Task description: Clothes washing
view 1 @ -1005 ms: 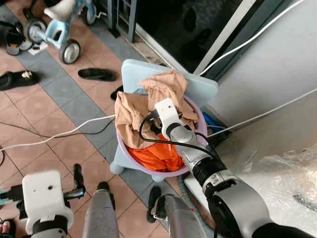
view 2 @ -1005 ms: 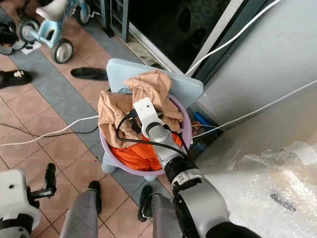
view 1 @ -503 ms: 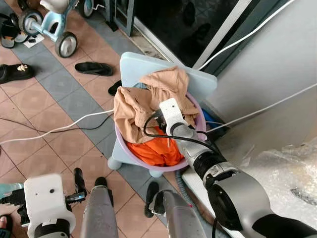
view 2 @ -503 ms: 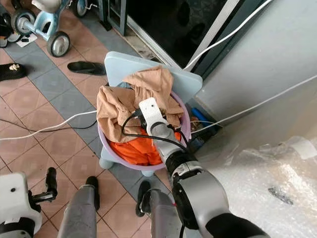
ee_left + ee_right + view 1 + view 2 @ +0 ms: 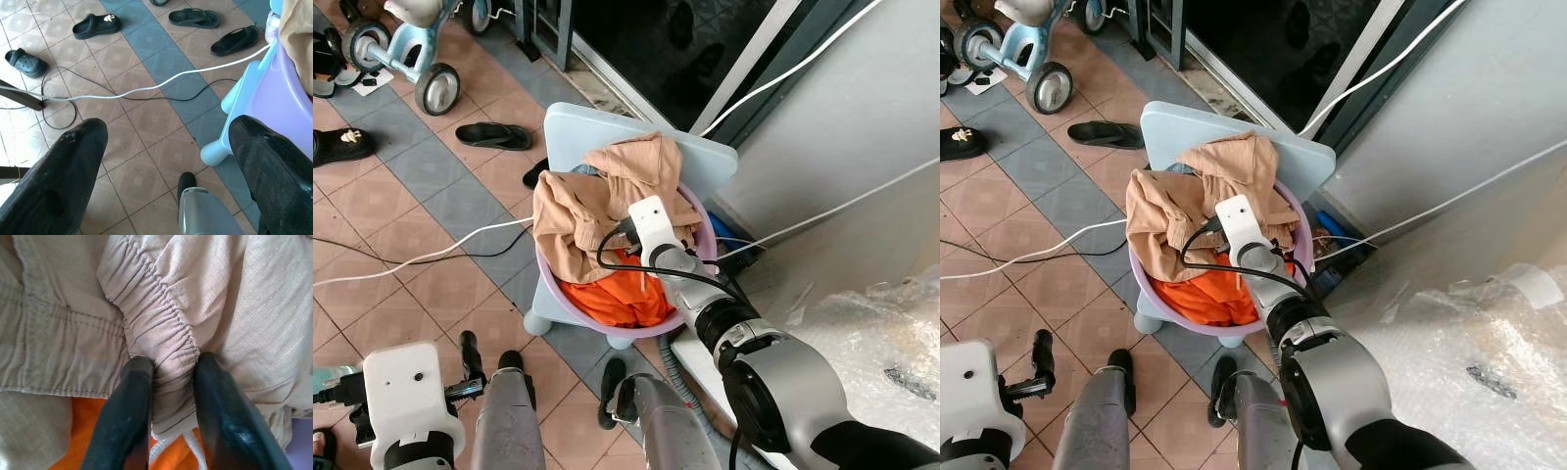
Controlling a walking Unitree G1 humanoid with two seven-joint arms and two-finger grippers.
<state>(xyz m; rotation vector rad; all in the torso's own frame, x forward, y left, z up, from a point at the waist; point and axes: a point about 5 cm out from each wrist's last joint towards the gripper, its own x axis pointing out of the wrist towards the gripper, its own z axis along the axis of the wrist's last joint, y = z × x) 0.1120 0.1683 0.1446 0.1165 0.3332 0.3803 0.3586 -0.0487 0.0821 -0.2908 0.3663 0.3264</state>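
Note:
A purple basin [image 5: 551, 294] stands on a light blue stool [image 5: 597, 125]. It holds a crumpled tan garment [image 5: 578, 206] on top of an orange one [image 5: 619, 299]. My right gripper [image 5: 171, 366] reaches down into the basin and is shut on the tan garment's gathered elastic waistband [image 5: 161, 333], which is pinched between the black fingers [image 5: 128, 416]. A white drawstring hangs below the pinch. My left gripper [image 5: 168, 128] hangs low beside my legs, open and with nothing in it, over the tiled floor near the stool's leg.
A white cable [image 5: 421, 257] and a black cable run across the tiles left of the stool. Black sandals [image 5: 489, 135], a shoe [image 5: 340, 145] and a child's tricycle [image 5: 406, 54] lie further left. Bubble wrap [image 5: 881, 343] covers something at the right. A dark doorway is behind the stool.
The whole picture has shifted a little, so the camera moved. My right gripper stays on the tan garment in the basin. The left arm still hangs low.

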